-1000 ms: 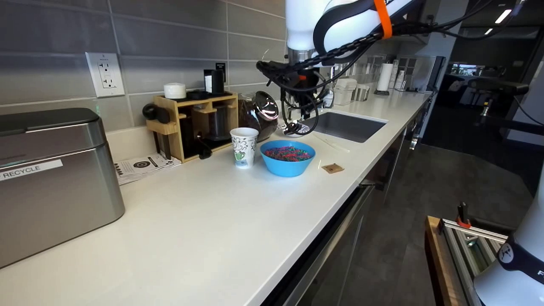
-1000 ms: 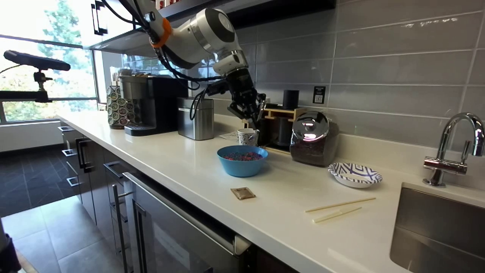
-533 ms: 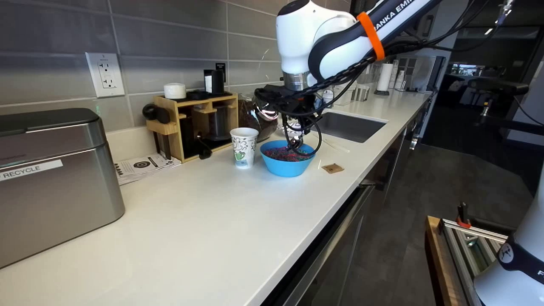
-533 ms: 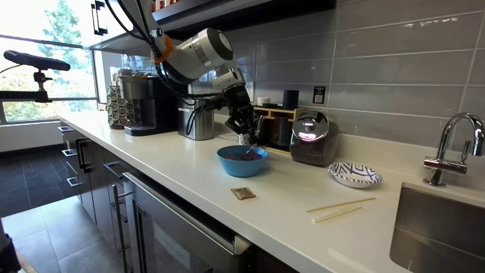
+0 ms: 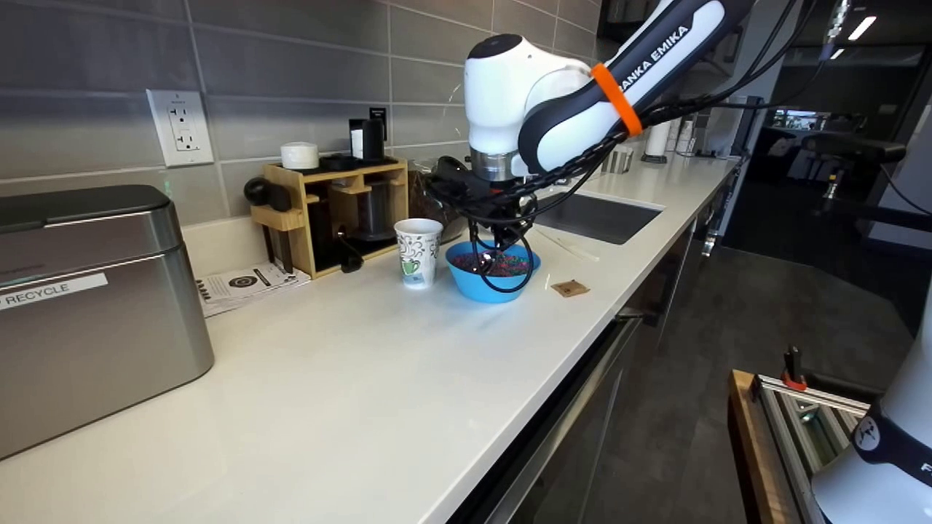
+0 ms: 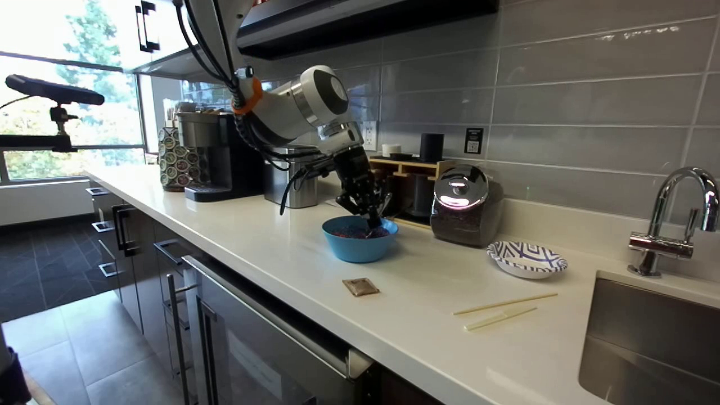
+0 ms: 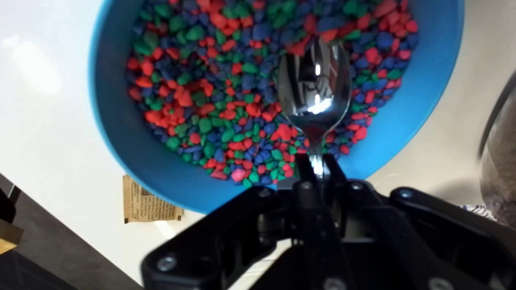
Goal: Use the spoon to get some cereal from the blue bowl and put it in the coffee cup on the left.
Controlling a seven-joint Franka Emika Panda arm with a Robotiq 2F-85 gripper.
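Observation:
The blue bowl (image 5: 484,290) stands on the counter, holding small red, green and blue cereal pieces (image 7: 217,129); the bowl also shows in an exterior view (image 6: 360,247). My gripper (image 7: 317,165) is shut on the handle of a shiny metal spoon (image 7: 314,88). The fingertips are low at the bowl's edge, over the inside, also in an exterior view (image 6: 372,222). The spoon's head lies at the cereal, with a few red pieces at its tip; the rest of its face shows only reflections. The patterned paper cup (image 5: 418,255) stands upright left of the bowl; the arm hides it in an exterior view.
A brown packet (image 6: 361,287) lies in front of the bowl. A glass jar (image 6: 467,208), a wooden organizer (image 5: 298,233), a patterned paper bowl (image 6: 527,260), stir sticks (image 6: 503,304) and a sink (image 6: 647,326) are nearby. A black cable loop (image 5: 502,291) hangs before the bowl.
The arm has come down from above the bowl, and the spoon has gone from the air into the bowl, down to the cereal. The bowl and cup have not moved.

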